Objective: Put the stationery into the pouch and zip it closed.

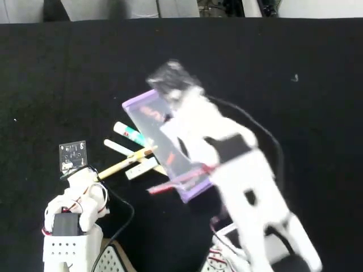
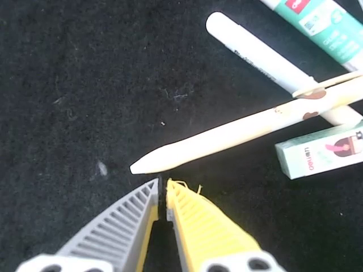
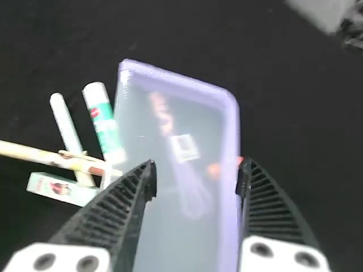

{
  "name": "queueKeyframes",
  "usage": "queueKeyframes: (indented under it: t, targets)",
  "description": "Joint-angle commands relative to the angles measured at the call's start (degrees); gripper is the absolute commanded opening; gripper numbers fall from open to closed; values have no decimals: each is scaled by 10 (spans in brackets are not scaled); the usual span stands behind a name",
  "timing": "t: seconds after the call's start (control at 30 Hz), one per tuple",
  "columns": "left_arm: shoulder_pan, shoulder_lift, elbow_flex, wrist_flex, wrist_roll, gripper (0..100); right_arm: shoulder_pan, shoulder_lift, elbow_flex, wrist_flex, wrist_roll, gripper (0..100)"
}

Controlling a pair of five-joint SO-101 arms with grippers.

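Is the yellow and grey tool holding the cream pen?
No, the left tool is shut on nothing, and the cream pen lies free just past its tips.

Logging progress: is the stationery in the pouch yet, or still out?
Out: cream pen, white pen, glue stick and mint box lie on the table beside the pouch. Pouch contents: cannot tell.

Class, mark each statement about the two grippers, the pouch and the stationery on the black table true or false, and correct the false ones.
1. The left gripper is shut. True.
2. The long cream pen lies inside the clear purple-edged pouch. False: it lies on the black table, outside the pouch.
3. The right gripper is open, over the pouch. True.
4. The left gripper holds the green-and-white glue stick. False: it holds nothing; the glue stick lies on the table.
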Motion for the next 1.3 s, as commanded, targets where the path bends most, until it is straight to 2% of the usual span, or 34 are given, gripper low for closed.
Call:
queueKeyframes:
  t: [0.0, 0.3, 0.53, 0.73, 1.03, 1.17, 1.27]
  targets:
    - [4, -4, 11, -7, -1, 30, -50, 151, -91, -31, -33, 243]
    - [4, -4, 11, -7, -1, 30, -105, 385, -147, -59, -45, 240]
    - [4, -4, 11, -7, -1, 30, -93, 438, -154, -56, -37, 240]
    - [3, -4, 11, -7, -1, 30, -3, 437, -171, 23, 69, 240]
    - [3, -4, 11, -7, -1, 30, 182, 437, -194, 66, 158, 240]
    - [3, -4, 11, -7, -1, 30, 231, 437, -237, 91, 178, 240]
    - [3, -4, 11, -7, -1, 30, 243, 437, -268, 113, 186, 240]
